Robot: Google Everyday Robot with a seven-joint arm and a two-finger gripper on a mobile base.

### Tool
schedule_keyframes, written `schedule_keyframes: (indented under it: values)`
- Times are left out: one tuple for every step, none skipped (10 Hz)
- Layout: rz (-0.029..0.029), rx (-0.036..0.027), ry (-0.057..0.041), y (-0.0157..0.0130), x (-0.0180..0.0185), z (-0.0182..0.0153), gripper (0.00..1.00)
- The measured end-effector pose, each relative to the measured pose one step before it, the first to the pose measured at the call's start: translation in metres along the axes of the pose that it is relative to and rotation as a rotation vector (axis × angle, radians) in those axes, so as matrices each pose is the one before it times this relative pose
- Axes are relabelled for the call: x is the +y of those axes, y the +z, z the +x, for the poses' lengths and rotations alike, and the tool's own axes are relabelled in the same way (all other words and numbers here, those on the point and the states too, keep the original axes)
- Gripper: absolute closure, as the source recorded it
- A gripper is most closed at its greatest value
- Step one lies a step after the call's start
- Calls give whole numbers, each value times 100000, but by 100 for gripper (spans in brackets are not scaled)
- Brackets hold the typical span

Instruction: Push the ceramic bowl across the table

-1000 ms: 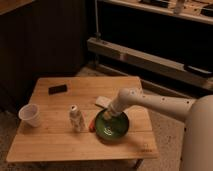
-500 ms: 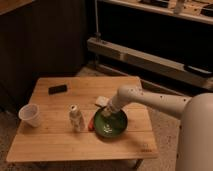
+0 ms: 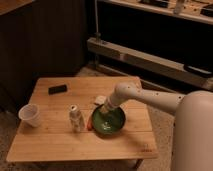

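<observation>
The ceramic bowl [image 3: 108, 122] is a wide, shallow dark-green dish lying on the right half of the light wooden table [image 3: 55, 142]. My white arm reaches in from the right, and the gripper [image 3: 106, 108] is down at the bowl's far rim, touching or just inside it. The end of the arm hides the bowl's back edge.
A small upright bottle [image 3: 75, 118] stands just left of the bowl, with an orange-red object [image 3: 89, 123] between them. A white cup [image 3: 29, 114] sits at the table's left edge. A black flat object [image 3: 57, 89] lies at the back left. A pale packet [image 3: 100, 99] lies behind the bowl.
The bowl has slid a little to the left and farther back, toward the bottle, with the gripper following it.
</observation>
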Motion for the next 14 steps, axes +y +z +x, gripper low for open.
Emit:
schedule_keyframes:
  values:
    - [140,-132,-57,98,-284,-357,98]
    - [26,-142,-89,10,-100,-274,98]
    - [-35,-129,112,-31,1,131,98]
    - [303,-633,15,-158,-266,-54,98]
    - [106,-585,-178,51,-534,-365,98]
    - [-110,-710,-598,131,-452,-631,98]
    - [-4,-237,-148,32,-37,-171,98]
    - [125,-330,59,-22,1,2,98]
    - [56,-658,-160,-50,-34,-151,98]
    - [79,-580,-33,89,-268,-266,98]
    - [-96,-714,-343,248,-226,-734,98]
    - [-334,-649,-621,234,-178,-693,98]
    - [168,-337,39,-165,-249,44,98]
    - [56,-192,-43,20,5,42,98]
